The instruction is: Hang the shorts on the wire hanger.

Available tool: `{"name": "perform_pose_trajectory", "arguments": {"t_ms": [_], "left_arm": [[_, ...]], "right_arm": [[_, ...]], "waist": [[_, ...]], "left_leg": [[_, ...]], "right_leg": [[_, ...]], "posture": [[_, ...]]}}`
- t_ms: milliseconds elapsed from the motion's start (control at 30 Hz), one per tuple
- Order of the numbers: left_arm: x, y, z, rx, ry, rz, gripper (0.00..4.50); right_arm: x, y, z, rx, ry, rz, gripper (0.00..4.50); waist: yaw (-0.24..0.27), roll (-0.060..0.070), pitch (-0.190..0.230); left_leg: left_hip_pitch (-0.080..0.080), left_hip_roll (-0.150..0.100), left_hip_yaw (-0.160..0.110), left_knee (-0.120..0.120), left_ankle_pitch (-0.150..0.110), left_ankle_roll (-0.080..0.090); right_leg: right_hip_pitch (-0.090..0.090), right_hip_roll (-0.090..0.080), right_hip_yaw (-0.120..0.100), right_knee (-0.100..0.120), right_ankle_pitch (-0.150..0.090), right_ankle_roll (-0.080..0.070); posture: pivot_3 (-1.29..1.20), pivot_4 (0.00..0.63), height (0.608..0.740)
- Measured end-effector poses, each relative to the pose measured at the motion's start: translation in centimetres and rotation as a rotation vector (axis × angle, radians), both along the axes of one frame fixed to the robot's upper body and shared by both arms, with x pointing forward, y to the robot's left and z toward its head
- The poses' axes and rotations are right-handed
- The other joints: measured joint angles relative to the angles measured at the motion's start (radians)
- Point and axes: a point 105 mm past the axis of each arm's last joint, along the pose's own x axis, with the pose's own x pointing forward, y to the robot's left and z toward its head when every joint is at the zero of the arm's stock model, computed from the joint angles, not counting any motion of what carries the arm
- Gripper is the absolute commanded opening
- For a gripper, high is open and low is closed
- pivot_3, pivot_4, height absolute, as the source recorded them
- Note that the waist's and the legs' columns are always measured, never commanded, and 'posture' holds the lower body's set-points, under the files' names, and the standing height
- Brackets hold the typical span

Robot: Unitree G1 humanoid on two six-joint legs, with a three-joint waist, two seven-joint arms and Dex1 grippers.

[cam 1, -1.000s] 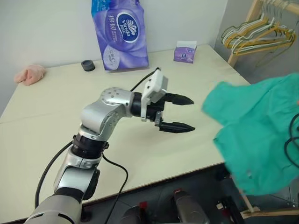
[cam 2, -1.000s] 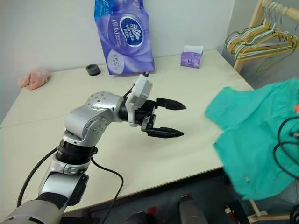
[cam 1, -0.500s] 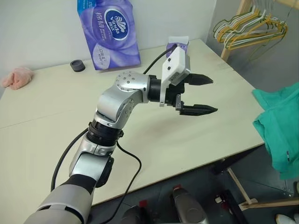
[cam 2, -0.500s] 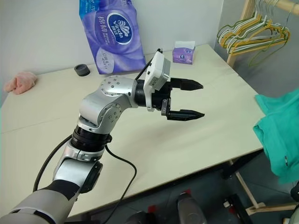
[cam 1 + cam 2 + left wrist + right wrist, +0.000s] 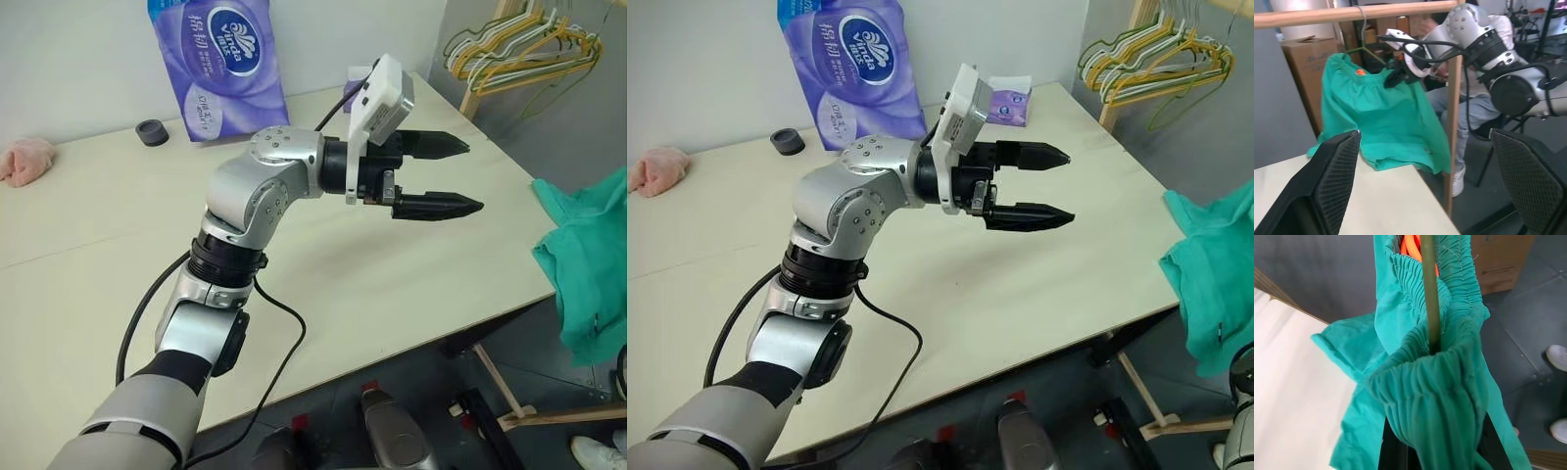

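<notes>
- While the left claw (image 5: 439,176) hangs level over the table (image 5: 88,264), its two black fingers (image 5: 436,205) stand wide apart with nothing between them, pointing toward the table's right edge.
- In the left wrist view the shorts (image 5: 1382,120) hang off the table's right end, spread out below a wooden rail (image 5: 1342,13).
- The right claw (image 5: 1396,77) pinches the gathered waistband at its top edge, fingers closed on the cloth, beside a small orange tag (image 5: 1358,72).
- A thin wire hook (image 5: 1362,22) loops over the rail just above the waistband; this looks like the hanger's hook, and the hanger's green arms can be made out below it.
- In the right wrist view the elastic waistband (image 5: 1432,377) is bunched close in front of the right claw, and a thin olive-brown wire of the hanger (image 5: 1430,293) rises through the bunched folds.
- From the head views, a part of the shorts (image 5: 588,264) shows at the right edge, past the table's corner and clear of the tabletop.
- On the table's far side stand a purple tissue pack (image 5: 217,64), a small dark cap (image 5: 151,132), a tissue box (image 5: 1008,99) and a pink cloth (image 5: 24,160).
- More hangers (image 5: 524,54) hang on a wooden rack at the far right.
</notes>
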Motion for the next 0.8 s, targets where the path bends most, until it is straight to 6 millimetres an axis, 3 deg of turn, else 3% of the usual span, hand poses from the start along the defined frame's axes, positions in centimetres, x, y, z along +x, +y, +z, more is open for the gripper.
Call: {"name": "perform_pose_trajectory", "arguments": {"t_ms": [233, 400, 700, 800], "left_arm": [[0.3, 0.2, -0.2, 0.009, -0.005, 0.006, 4.50], [0.3, 0.2, -0.2, 0.007, -0.006, 0.005, 4.50], [0.7, 0.6, -0.4, 0.026, -0.019, 0.029, 4.50], [1.3, 1.1, -0.7, 0.038, -0.041, 0.072, 4.50]], "right_arm": [[-0.2, 0.4, 1.1, -0.022, -0.068, -0.009, 2.87], [-0.5, 0.5, 3.3, -0.113, -0.150, -0.025, 4.48], [0.1, 2.4, 9.4, -0.612, -0.317, -0.026, 4.48], [0.5, 4.9, 12.4, -0.838, -0.450, 0.033, 4.48]], "waist": [[-0.006, 0.001, 0.000], [-0.015, 0.001, 0.000], [-0.022, 0.001, 0.000], [-0.026, 0.001, 0.000]], "left_leg": [[0.000, 0.000, 0.000, 0.000, 0.000, 0.000], [0.000, 0.000, 0.000, 0.000, 0.000, 0.000], [0.000, 0.000, 0.000, -0.001, -0.001, 0.000], [0.001, 0.000, 0.000, -0.001, -0.001, -0.001]], "right_leg": [[0.000, 0.000, 0.000, 0.000, 0.000, 0.000], [0.000, 0.000, 0.000, 0.000, 0.000, 0.001], [0.000, 0.000, 0.000, -0.001, -0.001, 0.002], [0.000, 0.000, 0.000, 0.000, -0.001, 0.002]], "posture": [[-0.41, 0.208, 0.740], [-0.41, 0.201, 0.740], [-0.38, 0.182, 0.740], [-0.37, 0.171, 0.740]]}}
